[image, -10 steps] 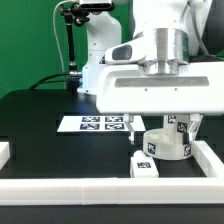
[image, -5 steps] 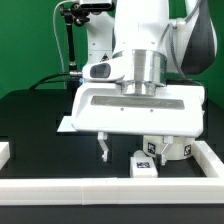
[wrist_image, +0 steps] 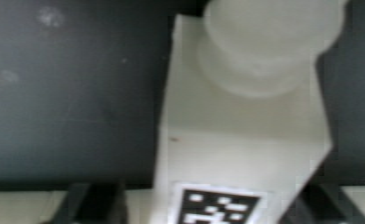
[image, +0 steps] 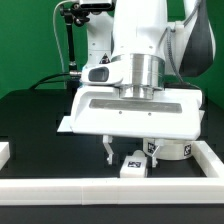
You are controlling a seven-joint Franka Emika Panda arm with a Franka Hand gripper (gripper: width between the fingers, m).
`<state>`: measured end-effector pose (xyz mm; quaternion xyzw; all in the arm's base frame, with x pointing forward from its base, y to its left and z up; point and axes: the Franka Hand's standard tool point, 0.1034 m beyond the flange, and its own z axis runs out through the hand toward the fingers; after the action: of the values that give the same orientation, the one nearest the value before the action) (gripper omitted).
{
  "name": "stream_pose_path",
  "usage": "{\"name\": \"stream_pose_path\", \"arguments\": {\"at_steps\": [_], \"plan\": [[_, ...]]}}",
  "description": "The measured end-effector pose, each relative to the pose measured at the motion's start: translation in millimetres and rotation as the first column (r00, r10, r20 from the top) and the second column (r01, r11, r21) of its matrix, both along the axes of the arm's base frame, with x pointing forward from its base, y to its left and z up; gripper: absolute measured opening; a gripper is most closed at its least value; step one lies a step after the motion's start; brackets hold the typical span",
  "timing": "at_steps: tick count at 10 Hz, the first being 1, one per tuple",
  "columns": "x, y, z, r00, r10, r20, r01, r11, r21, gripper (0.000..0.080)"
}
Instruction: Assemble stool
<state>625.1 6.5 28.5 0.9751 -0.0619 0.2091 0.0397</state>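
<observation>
Exterior, leg: leg [image: 133, 167] lies on the table [image: 35, 135] under the claw [image: 128, 158], just inside the front rail [image: 70, 187].
Exterior, claw: one finger [image: 108, 152] stands apart from the leg; the other is visible on its other side.
Exterior, around: seat [image: 178, 151] just behind the leg, on the exterior view's right; marker board [image: 66, 124] partly hidden.
Wrist, leg: the leg's [wrist_image: 232, 130] tagged end sits between the fingers [wrist_image: 90, 203].
Wrist, claw: claw [wrist_image: 218, 203] part open astride the leg; whether it grips, cannot tell.

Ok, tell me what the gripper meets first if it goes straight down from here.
The gripper's fingers straddle the white leg, so going down the fingertips would likely meet the black table first. How much gap remains is unclear.
</observation>
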Motion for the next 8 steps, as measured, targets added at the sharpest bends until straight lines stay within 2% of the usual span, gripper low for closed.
{"name": "stream_pose_path", "arguments": {"at_steps": [1,4,6,8], "plan": [[0.0,-1.7,0.1,1.0,-0.003,0.0,0.003,1.0,0.0,0.0331],[-3.4,-12.6,1.3,1.0,-0.022,-0.011,0.022,1.0,0.005,0.0331],[-15.6,-22.8,3.4,0.996,-0.043,-0.078,0.045,0.999,0.024,0.0331],[-35.1,-35.4,1.8,0.99,-0.068,-0.126,0.073,0.997,0.031,0.0333]]}}
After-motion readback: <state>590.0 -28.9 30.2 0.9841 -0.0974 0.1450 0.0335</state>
